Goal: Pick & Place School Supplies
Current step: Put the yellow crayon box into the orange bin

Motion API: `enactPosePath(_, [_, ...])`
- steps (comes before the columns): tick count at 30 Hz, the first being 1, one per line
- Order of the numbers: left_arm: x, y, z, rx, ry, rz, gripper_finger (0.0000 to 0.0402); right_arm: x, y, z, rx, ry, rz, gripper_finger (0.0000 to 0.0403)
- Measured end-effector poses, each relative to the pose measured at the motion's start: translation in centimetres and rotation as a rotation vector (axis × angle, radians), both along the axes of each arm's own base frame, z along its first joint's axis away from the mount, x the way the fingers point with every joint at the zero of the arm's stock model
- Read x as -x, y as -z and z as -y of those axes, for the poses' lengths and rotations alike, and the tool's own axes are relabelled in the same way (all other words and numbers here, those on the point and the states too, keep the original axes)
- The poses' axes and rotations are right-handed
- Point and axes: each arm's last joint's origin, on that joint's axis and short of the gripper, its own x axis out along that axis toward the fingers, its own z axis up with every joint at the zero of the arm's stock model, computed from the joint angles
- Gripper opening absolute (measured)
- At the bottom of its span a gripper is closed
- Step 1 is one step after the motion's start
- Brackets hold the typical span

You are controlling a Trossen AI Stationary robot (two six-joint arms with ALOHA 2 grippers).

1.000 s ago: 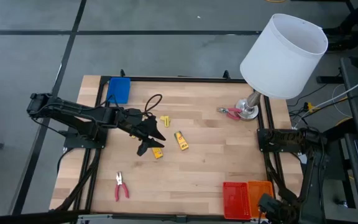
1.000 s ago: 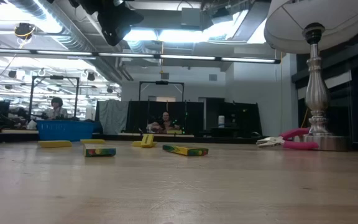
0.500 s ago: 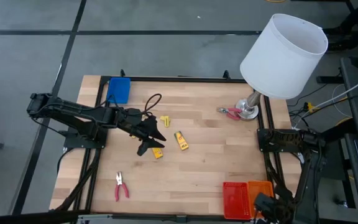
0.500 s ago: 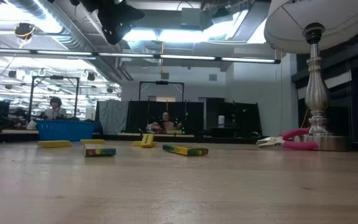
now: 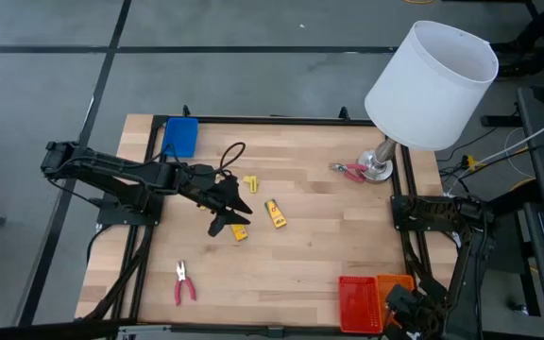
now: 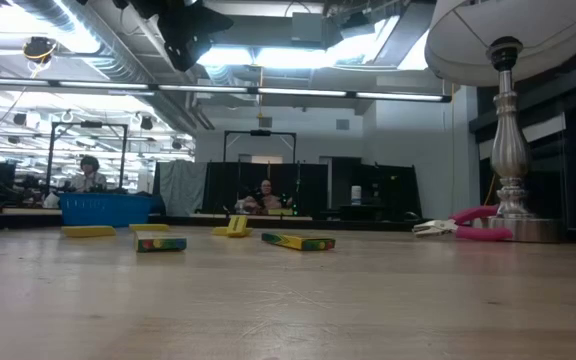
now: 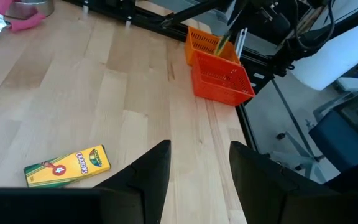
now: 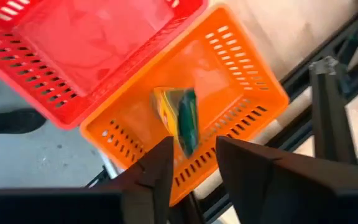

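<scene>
the right jaws stand parted with a gap between the two dark fingers, holding nothing, poised over the orange tray. a yellow-and-green crayon packet sits tilted inside that tray, just beyond the fingertips and apart from them. the red tray lies beside the orange one, touching it along one wall. in the high view this gripper shows at the near right corner of the surface.

the left jaws are also parted and hold nothing, raised above the middle-left of the surface. a crayon packet lies flat near them. another packet lies just beside it toward the middle, with a small yellow piece farther back. red-handled pliers lie near the front-left edge, and a second red-handled tool rests against the lamp base. a blue tray sits at the far left corner.
</scene>
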Motion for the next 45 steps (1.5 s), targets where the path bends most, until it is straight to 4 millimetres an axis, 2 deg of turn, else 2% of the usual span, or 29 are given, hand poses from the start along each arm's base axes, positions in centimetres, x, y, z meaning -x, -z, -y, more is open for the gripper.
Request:
enactPosePath(7, [0.0,0.0,0.0,-0.001,0.0,0.0,0.0162,-2.2,-0.6,1.4,0.039,0.016,0.06,0.0186])
enactPosePath(15, [0.2,0.5,-0.3,-0.039,-0.083,-0.057,0.0164,-6.9,-3.0,5.4,0.116,0.07,0.31,0.0195])
enactPosePath(22, [1.8,2.8,-1.6,-0.125,-0.248,-0.348,0.0162,-12.5,-4.6,11.0,0.201,0.23,0.463,0.0194])
enactPosePath(28, [2.3,2.9,-1.7,-0.177,-0.231,-0.375,0.0166,-19.3,-5.4,15.8,0.065,0.109,0.55,0.0189])
enactPosePath(31, [2.4,2.3,-1.5,-0.182,-0.203,-0.326,0.0166,-22.4,-4.8,18.5,-0.038,0.071,0.542,0.0184])
enactPosePath(34, [2.9,1.2,-1.2,-0.172,-0.189,-0.252,0.0166,-24.4,-3.8,21.1,-0.077,0.094,0.517,0.0183])
enactPosePath(37, [4.0,0.0,-0.9,-0.16,-0.208,-0.187,0.0166,-26.2,-2.7,22.9,-0.115,0.099,0.519,0.0183])
enactPosePath(42, [6.2,-1.6,-0.6,-0.163,-0.261,-0.119,0.0167,-29.6,0.8,23.0,-0.201,0.077,0.544,0.0183])
enactPosePath(45, [7.4,-2.3,-0.4,-0.155,-0.28,-0.086,0.0167,-30.4,4.0,22.7,-0.195,0.055,0.451,0.0183])
